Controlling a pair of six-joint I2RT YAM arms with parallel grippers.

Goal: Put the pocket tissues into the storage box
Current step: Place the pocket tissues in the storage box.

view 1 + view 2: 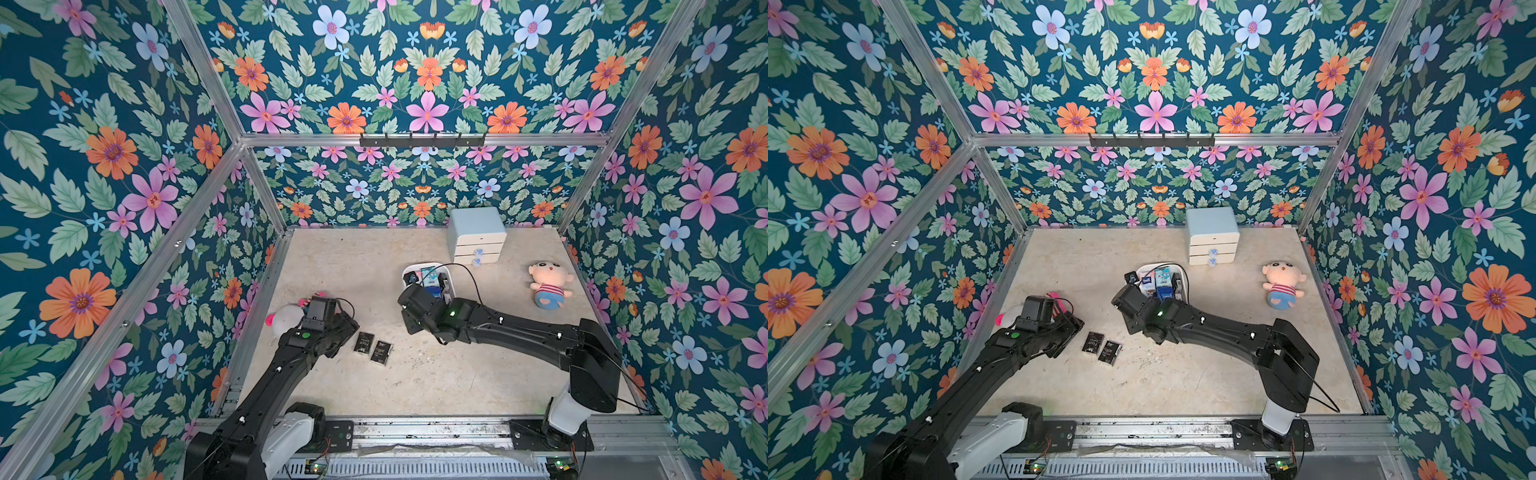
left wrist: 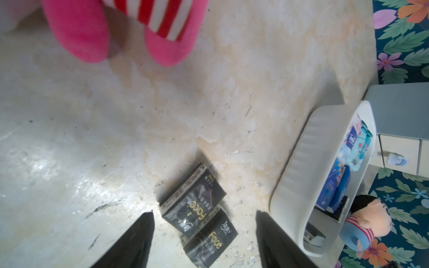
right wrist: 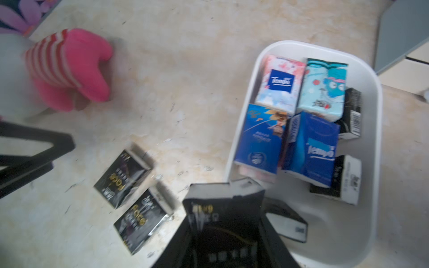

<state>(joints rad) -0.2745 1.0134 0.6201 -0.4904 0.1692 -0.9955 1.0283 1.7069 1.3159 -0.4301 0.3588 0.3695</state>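
Built as two matte black arms of boxy, angular links, left arm (image 1: pixel 266 374) and right arm (image 1: pixel 519 332), dotted with small white marks. Stands on a rounded white base segment (image 1: pixel 565 409) over a black screwed plate (image 1: pixel 530 434). Glows with a small green light (image 1: pixel 454 309) near each wrist. Trails a thin black cable (image 1: pixel 470 273). Ends, at the left gripper (image 2: pixel 204 212), in plain black tapered fingers (image 2: pixel 139 239).

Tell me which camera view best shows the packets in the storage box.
The right wrist view: it looks into the storage box, so the packets show their faces and print. The left wrist view sees them obliquely over the wall. In both top views they are small, partly behind the right arm.
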